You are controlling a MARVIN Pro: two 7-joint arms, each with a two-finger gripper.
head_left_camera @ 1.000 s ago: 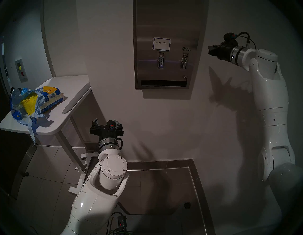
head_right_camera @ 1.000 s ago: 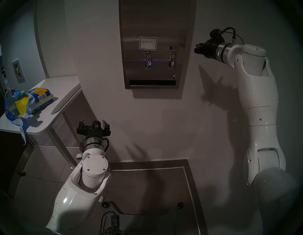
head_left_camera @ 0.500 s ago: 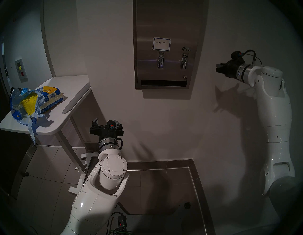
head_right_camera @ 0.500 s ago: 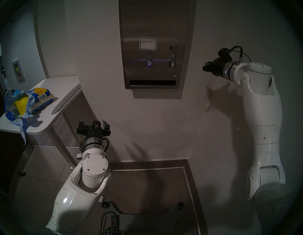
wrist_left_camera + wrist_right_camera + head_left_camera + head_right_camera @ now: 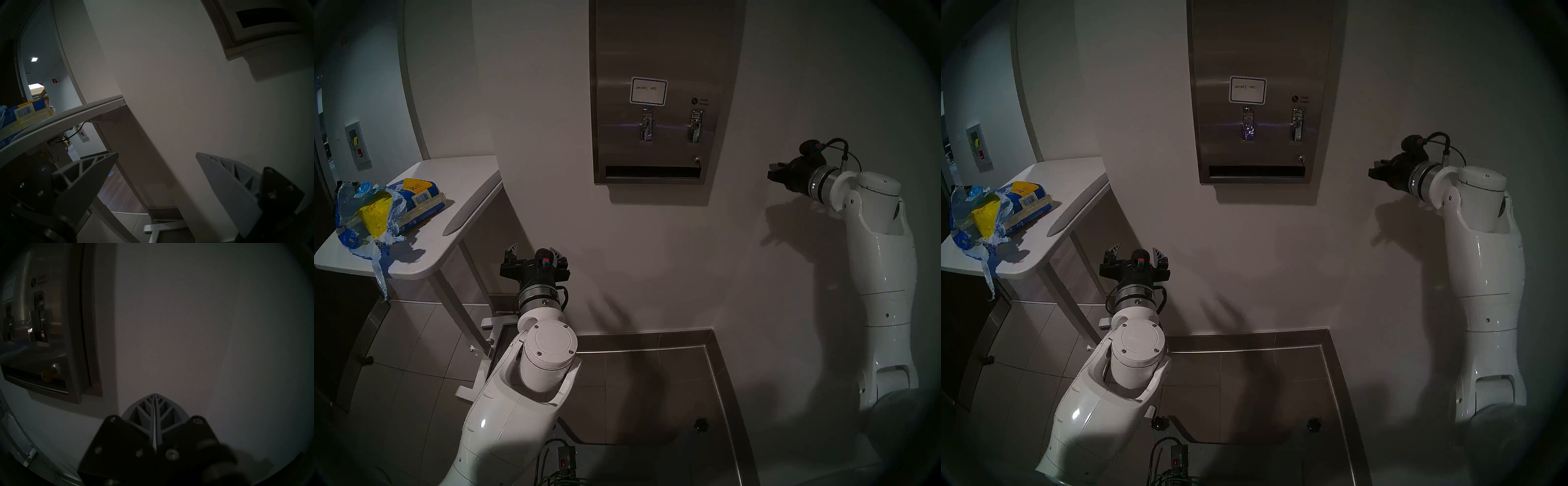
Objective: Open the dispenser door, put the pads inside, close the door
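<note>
- Left hand [image 5: 534,255], at 8 o'clock, is wide and empty, touching nothing.
- Pads [image 5: 375,217] lie in the torn pack [image 5: 412,200] on the surface [image 5: 449,203], at 9 o'clock.
- Right hand [image 5: 772,173], at 3 o'clock, has sunk lower beside the wall; fingers pressed together, empty.
- Door [image 5: 653,61], at 12 o'clock, looks flush; I judge the arm is pulling away from it.

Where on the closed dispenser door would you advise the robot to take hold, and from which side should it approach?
Probably the dispenser door along its right edge, near the round lock, approached from the right. The right wrist view shows a dark seam there, and the shut right gripper already sits on that side.
</note>
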